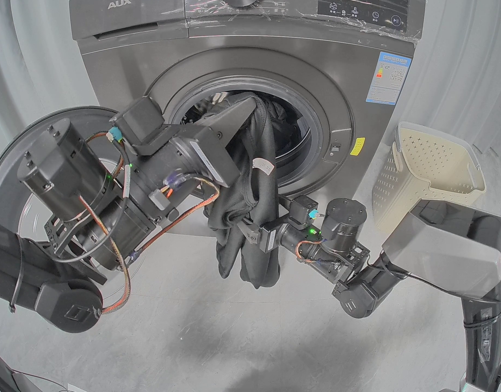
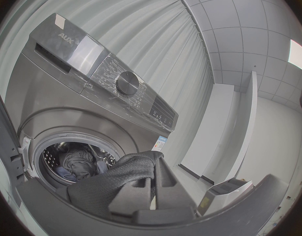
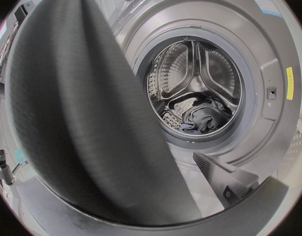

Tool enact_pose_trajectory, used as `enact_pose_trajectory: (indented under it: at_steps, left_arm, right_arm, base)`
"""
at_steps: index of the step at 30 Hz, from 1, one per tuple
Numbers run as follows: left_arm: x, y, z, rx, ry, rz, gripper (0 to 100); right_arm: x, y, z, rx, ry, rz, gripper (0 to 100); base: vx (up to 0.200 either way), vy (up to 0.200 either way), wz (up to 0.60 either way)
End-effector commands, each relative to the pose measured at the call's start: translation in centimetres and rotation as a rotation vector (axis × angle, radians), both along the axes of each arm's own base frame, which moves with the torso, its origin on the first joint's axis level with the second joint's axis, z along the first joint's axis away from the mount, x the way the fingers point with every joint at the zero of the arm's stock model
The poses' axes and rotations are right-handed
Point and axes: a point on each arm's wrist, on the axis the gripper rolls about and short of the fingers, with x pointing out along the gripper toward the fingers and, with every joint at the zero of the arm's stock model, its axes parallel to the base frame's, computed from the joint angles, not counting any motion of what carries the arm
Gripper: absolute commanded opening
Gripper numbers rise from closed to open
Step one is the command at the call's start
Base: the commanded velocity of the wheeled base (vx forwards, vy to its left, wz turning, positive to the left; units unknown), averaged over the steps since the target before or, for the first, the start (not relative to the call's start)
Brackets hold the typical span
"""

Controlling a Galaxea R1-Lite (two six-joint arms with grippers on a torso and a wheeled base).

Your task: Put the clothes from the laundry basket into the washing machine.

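A black garment (image 1: 258, 191) hangs from my left gripper (image 1: 249, 106), which is shut on it at the mouth of the washing machine drum (image 1: 294, 132). In the left wrist view the cloth (image 2: 124, 172) drapes over the gripper (image 2: 156, 169). My right gripper (image 1: 250, 234) is lower down, against the garment's hanging part. In the right wrist view the cloth (image 3: 79, 122) hides one finger; the other finger (image 3: 220, 176) stands apart from it, so the gripper is open. Dark clothes (image 3: 205, 115) lie inside the drum (image 3: 193, 66). The cream laundry basket (image 1: 424, 164) stands on the floor to the right of the machine.
The machine's round door (image 1: 60, 114) is swung open to the left, behind my left arm. Grey floor (image 1: 207, 322) spreads in front of the machine. Curtains hang behind it.
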Motion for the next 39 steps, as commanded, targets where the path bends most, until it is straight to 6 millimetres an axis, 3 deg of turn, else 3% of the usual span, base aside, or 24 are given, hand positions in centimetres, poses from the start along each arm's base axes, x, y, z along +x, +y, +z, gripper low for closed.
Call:
enact_pose_trajectory:
  at_steps: [1,2,3,11,17,25,29,30,33,36,39]
  left_arm:
    - [-0.7,0.4,0.2,-0.004,-0.002,-0.006,0]
    - [-0.6,0.5,0.2,-0.003,-0.001,0.000,0]
    - [-0.5,0.5,0.0,-0.001,0.003,0.003,0]
    - [1.6,3.5,-2.1,0.053,0.067,0.131,0]
    - [3.0,5.7,-6.4,0.182,0.157,0.229,0]
    - [4.6,5.1,-11.4,0.282,0.240,0.238,0]
    - [5.2,4.6,-12.7,0.274,0.229,0.231,0]
    - [5.2,4.5,-12.9,0.274,0.231,0.227,100]
    - [5.0,4.6,-13.6,0.291,0.258,0.225,100]
    - [2.5,5.1,-16.1,0.380,0.360,0.194,100]
    - [1.2,5.3,-17.1,0.422,0.404,0.152,100]
  right_arm:
    - [2.2,0.6,-2.0,0.001,-0.007,-0.026,100]
    - [2.2,0.7,-1.9,0.006,-0.013,-0.024,100]
    - [2.1,0.7,-1.8,0.008,-0.015,-0.024,0]
    - [1.2,-1.9,1.7,0.029,-0.043,-0.061,0]
    - [-0.4,-4.0,5.9,0.061,-0.092,-0.080,0]
    - [-2.2,-4.1,8.4,0.093,-0.131,-0.058,0]
    - [-2.9,-3.6,8.8,0.104,-0.137,-0.039,0]
    - [-2.9,-3.7,8.7,0.101,-0.133,-0.042,0]
    - [-2.6,-4.0,8.8,0.101,-0.135,-0.054,0]
    - [-1.9,-4.4,9.6,0.125,-0.157,-0.093,0]
    - [-1.6,-4.4,10.2,0.142,-0.174,-0.104,0]
  base:
    - [0.000,0.000,0.00]
    - [0.000,0.000,0.00]
    - [0.000,0.000,0.00]
    - [0.000,0.000,0.00]
    - [0.000,0.000,0.00]
    - [0.000,0.000,0.00]
    - [0.000,0.000,0.00]
    - [0.000,0.000,0.00]
    - [0.000,0.000,0.00]
    - [0.000,0.000,0.00]
    - [0.000,0.000,0.00]
